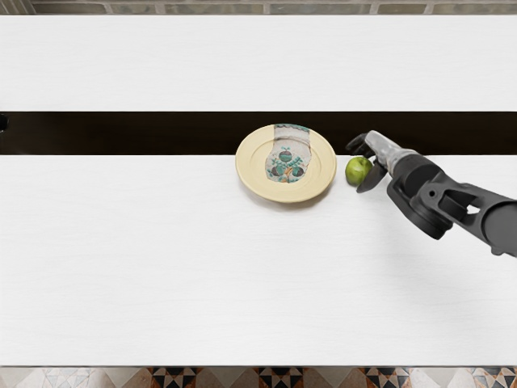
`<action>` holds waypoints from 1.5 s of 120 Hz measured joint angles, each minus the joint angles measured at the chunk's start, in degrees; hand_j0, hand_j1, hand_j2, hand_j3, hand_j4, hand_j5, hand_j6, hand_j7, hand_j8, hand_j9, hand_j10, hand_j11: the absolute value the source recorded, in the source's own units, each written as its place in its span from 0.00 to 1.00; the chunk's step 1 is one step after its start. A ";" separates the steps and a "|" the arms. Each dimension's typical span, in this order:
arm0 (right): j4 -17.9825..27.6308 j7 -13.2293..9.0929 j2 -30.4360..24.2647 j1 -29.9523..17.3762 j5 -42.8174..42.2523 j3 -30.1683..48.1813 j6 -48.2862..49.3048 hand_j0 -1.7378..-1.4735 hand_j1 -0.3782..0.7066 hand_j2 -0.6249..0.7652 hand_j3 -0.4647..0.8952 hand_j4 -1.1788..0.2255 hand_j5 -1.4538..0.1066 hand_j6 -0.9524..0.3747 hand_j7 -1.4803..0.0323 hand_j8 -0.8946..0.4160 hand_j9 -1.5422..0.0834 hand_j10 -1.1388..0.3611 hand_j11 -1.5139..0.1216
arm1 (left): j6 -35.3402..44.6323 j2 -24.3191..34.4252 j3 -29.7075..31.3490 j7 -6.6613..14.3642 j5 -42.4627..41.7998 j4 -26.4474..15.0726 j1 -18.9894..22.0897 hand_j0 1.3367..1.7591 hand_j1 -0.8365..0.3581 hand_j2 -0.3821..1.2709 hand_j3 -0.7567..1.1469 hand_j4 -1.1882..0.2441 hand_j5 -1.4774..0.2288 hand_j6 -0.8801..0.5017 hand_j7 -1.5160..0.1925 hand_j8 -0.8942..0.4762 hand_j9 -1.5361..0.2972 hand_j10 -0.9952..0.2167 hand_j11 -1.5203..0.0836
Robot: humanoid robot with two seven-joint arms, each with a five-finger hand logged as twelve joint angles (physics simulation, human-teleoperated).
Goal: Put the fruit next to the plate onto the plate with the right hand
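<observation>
Dark grey with a paler metal-toned back, the right hand (pixel 375 153) is seen right of centre in the frame, reached in on a thick black arm (pixel 452 206) that enters from the right edge. Its fingers (pixel 355 144) are held spread apart: one dark finger is raised at the upper left of the hand, and another is lowered at the apple's right side. No closed grasp is shown, and whether the lower finger touches the fruit cannot be told.

The apple (pixel 358 170) is found just left of the hand, between those spread fingers. It is small, round and a bright yellow-green, with a lighter sheen on its upper left and a shaded right flank next to the hand. It is rested on the table (pixel 242 267), just beside the plate's right rim and not on the plate.

The plate (pixel 246 166) is placed at the upper centre of the frame. It is round and pale yellow, and a grey-white painted panel with teal and orange motifs is carried down its middle.

The table is white and faintly grained, and a black band (pixel 121 133) is run across the frame behind the plate. Patterned floor tiles (pixel 275 378) are shown along the bottom edge.
</observation>
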 joint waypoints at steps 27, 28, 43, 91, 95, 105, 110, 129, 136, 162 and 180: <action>-0.03 -0.03 0.03 0.11 0.79 0.19 0.23 0.30 0.51 0.39 0.34 0.53 0.57 0.39 0.60 0.35 0.60 0.47 0.58 | 0.00 0.00 0.00 0.01 0.00 0.00 0.00 0.76 0.76 0.26 0.40 0.67 0.69 0.47 0.71 0.48 0.67 0.63 0.76; -0.03 -0.03 0.03 0.12 0.81 0.20 0.25 0.30 0.51 0.39 0.34 0.53 0.57 0.38 0.60 0.35 0.60 0.47 0.58 | 0.00 0.00 0.00 0.01 0.00 0.00 0.00 0.76 0.76 0.26 0.40 0.67 0.69 0.47 0.71 0.48 0.67 0.63 0.76; -0.03 -0.12 0.01 0.20 1.14 0.25 0.45 0.30 0.54 0.41 0.34 0.50 0.53 0.36 0.56 0.36 0.56 0.44 0.54 | 0.00 0.00 0.00 0.00 0.00 0.01 0.00 0.76 0.76 0.26 0.40 0.67 0.69 0.47 0.71 0.48 0.67 0.63 0.76; 0.09 -0.29 -0.10 0.60 3.45 0.72 0.51 0.31 0.57 0.50 0.34 0.45 0.46 0.38 0.50 0.39 0.50 0.39 0.48 | 0.00 0.00 0.00 -0.01 0.00 0.01 0.00 0.76 0.76 0.26 0.40 0.67 0.69 0.47 0.71 0.48 0.67 0.63 0.76; 0.12 -0.28 -0.14 0.76 3.90 0.92 0.52 0.31 0.57 0.51 0.34 0.44 0.46 0.38 0.50 0.38 0.49 0.39 0.47 | 0.00 0.00 0.00 -0.01 0.00 0.00 0.00 0.76 0.76 0.26 0.40 0.67 0.69 0.47 0.71 0.48 0.67 0.63 0.76; 0.28 -0.31 -0.35 1.01 4.65 1.72 0.54 0.31 0.57 0.52 0.34 0.44 0.45 0.37 0.49 0.38 0.49 0.39 0.47 | 0.00 0.00 0.00 -0.01 0.00 0.00 0.00 0.76 0.76 0.26 0.40 0.67 0.69 0.47 0.71 0.48 0.67 0.63 0.76; 0.35 -0.32 -0.43 1.11 5.10 2.07 0.54 0.31 0.57 0.53 0.34 0.44 0.45 0.37 0.49 0.37 0.49 0.38 0.47 | 0.00 0.00 0.00 -0.01 0.00 0.00 0.00 0.76 0.76 0.26 0.40 0.67 0.69 0.47 0.71 0.48 0.67 0.63 0.76; 2.17 -0.55 -1.88 2.51 7.09 3.38 0.71 0.30 0.57 0.55 0.34 0.44 0.44 0.36 0.49 0.37 0.48 0.38 0.46 | 0.00 0.00 0.00 0.01 0.00 -0.01 0.00 0.76 0.76 0.26 0.40 0.67 0.69 0.47 0.71 0.48 0.67 0.63 0.76; 3.62 -0.63 -3.24 3.18 8.02 3.88 0.80 0.30 0.57 0.56 0.34 0.44 0.44 0.36 0.48 0.37 0.48 0.38 0.46 | 0.00 0.00 0.00 0.01 0.00 0.00 0.00 0.76 0.76 0.26 0.40 0.67 0.69 0.47 0.71 0.48 0.67 0.63 0.76; 6.87 -0.77 -4.66 6.78 10.94 4.45 1.50 0.30 0.58 0.57 0.34 0.43 0.44 0.36 0.48 0.37 0.48 0.38 0.46 | 0.00 0.00 0.00 0.01 0.00 0.01 0.00 0.76 0.76 0.26 0.40 0.67 0.69 0.47 0.71 0.48 0.67 0.63 0.76; 7.88 -0.80 -2.05 8.06 11.70 4.50 1.80 0.30 0.58 0.58 0.34 0.44 0.44 0.37 0.48 0.38 0.48 0.38 0.46 | 0.00 0.00 0.00 -0.01 0.00 0.01 0.00 0.76 0.76 0.26 0.40 0.67 0.69 0.47 0.71 0.48 0.67 0.63 0.76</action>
